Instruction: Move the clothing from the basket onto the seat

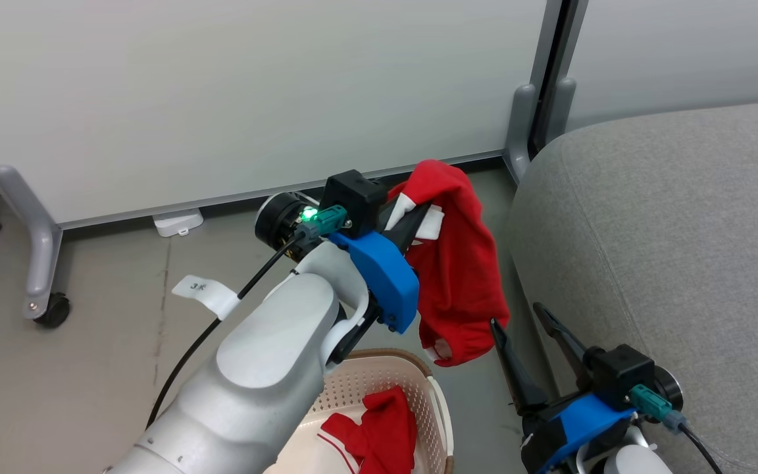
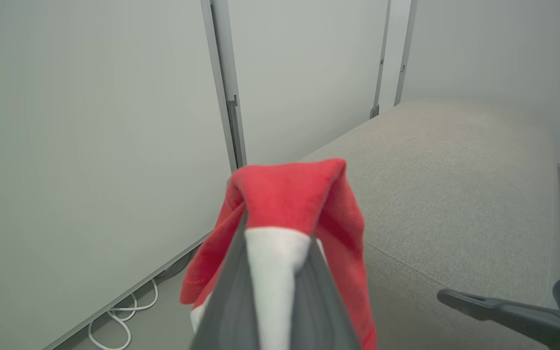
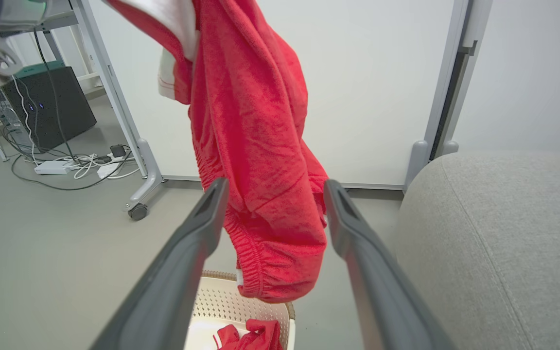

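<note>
Red, nappy cloth makes up both pieces of clothing, two in all. The hanging garment (image 1: 464,283) is mostly red with white trim. The second garment (image 1: 379,431) lies crumpled in the basket (image 1: 385,356) with a white, thinly red-striped part showing. There is one basket, cream plastic with perforated walls and a brown woven-look rim, on the near floor. There is one seat (image 1: 668,230), a broad light-grey upholstered cushion with rounded edges, at the right. Two grippers are seen. The left gripper (image 1: 420,217) has its dark fingers clamped on the hanging garment's white trim, and the cloth droops in the air over the basket's far right rim, just left of the seat. The right gripper (image 1: 517,316), right of the basket beside the seat's edge, has its two fingers spread apart, gripping nothing. The left wrist view shows the white band pinched between the fingers, which the head view half hides. The right wrist view adds the garment's gathered elastic hem and, far left on the floor, a black box (image 3: 46,107) among loose cables (image 3: 66,165).
</note>
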{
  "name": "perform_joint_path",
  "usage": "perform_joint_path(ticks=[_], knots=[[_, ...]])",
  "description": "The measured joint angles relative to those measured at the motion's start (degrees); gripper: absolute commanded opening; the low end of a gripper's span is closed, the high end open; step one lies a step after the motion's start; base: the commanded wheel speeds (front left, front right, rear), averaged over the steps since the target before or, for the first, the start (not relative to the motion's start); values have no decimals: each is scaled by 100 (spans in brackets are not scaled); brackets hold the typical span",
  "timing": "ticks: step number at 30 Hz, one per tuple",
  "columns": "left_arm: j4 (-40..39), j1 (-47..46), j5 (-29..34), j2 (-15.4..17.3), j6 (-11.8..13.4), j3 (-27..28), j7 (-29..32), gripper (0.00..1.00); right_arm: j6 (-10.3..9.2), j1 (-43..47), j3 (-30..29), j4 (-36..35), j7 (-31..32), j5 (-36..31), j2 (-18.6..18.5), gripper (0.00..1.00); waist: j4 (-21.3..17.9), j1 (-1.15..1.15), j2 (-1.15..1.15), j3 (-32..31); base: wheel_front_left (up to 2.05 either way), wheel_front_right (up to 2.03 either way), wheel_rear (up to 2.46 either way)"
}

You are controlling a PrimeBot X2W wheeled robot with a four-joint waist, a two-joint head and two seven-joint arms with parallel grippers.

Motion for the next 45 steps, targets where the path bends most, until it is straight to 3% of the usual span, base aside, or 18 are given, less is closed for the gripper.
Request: perform_joint_path(ticks=[11,21,32,41,42,44,45], knots=[[-13,-69,-261,-1,35,-349,47,0,0,-36,-29,-85,182,97,0,100,-23,0,0,45,0,0,0],[-5,-86,-460,0,40,-575,-10,0,0,-765,179,172,849,101,0,100,5,1,0,33,0,0,0],[-96,-106,-706,-1,59,-889,-36,0,0,-1436,572,1104,1316,357,0,100,80,1,0,-70,0,0,0],[-182,-175,-925,0,101,-1095,-62,0,0,-1884,1068,2072,1104,977,0,100,162,0,0,-129,0,0,0],[-182,-182,-934,0,108,-1111,-63,0,0,-1929,1114,2160,1099,1065,0,71,169,1,0,-130,0,0,0],[-180,-198,-977,1,113,-1139,-64,0,0,-2013,1206,2317,1027,1177,0,1,181,1,0,-131,0,0,0],[-178,-203,-989,0,136,-1155,-66,0,0,-2052,1248,2382,988,1219,0,0,187,1,0,-133,0,0,0]])
